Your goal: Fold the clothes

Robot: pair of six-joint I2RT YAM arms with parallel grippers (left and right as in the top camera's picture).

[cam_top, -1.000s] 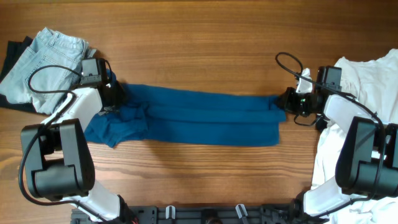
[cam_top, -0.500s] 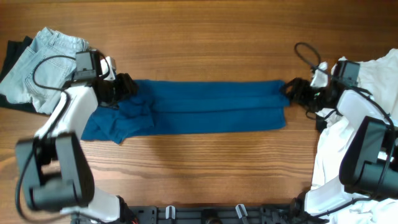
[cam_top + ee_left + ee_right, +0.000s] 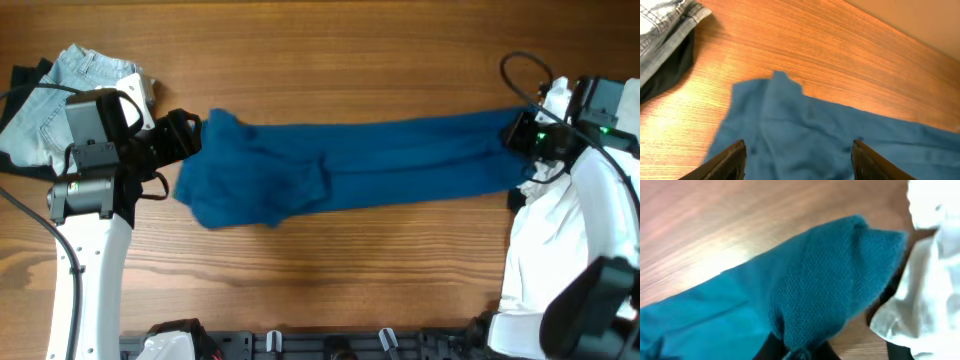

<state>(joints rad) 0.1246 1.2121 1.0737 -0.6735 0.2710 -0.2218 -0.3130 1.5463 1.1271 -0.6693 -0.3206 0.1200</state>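
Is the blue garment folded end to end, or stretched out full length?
Stretched out: the blue garment runs full length across the table, right end pinched in the right gripper, left end rumpled.

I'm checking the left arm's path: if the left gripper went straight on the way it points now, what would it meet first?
The blue garment: its rumpled end lies right ahead of the left gripper, across the gap of its open jaws. Height above the cloth is unclear.
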